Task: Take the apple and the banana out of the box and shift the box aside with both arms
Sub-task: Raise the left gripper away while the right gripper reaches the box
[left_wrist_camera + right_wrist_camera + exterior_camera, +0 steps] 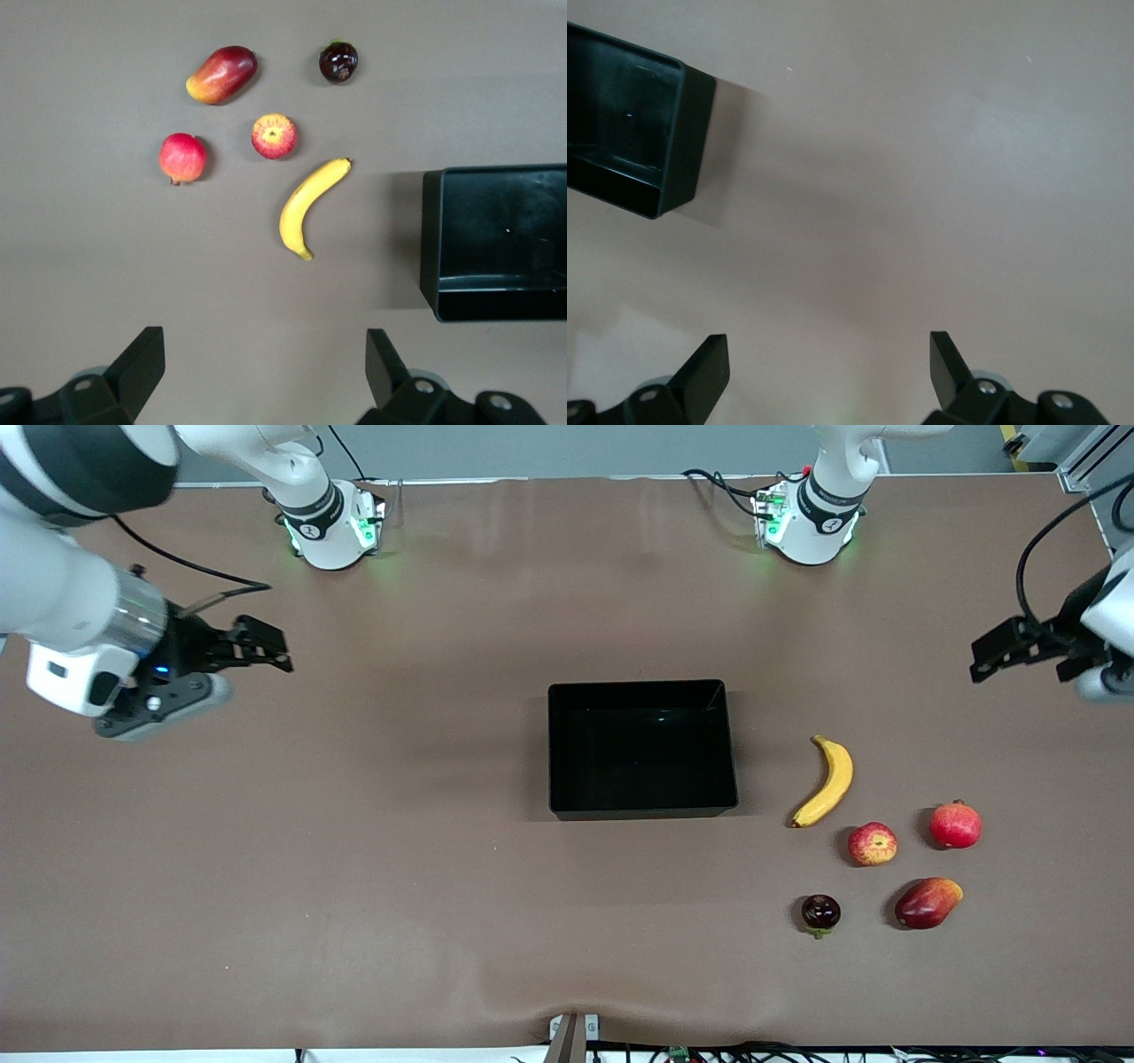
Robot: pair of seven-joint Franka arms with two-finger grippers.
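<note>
The black open-top box (641, 749) stands empty at the table's middle; it also shows in the left wrist view (496, 241) and the right wrist view (629, 133). The yellow banana (827, 781) (308, 205) lies beside it toward the left arm's end. The red apple with yellow streaks (873, 843) (274, 136) lies nearer the front camera than the banana. My left gripper (990, 657) (264, 363) is open and empty, up over bare table at the left arm's end. My right gripper (262, 646) (829, 367) is open and empty over bare table at the right arm's end.
A plain red crowned fruit (955, 825) (182, 158), an oval red-orange mango (927, 903) (222, 74) and a small dark purple fruit (820, 912) (338, 62) lie around the apple. The brown table cover ends near the front edge (567, 1041).
</note>
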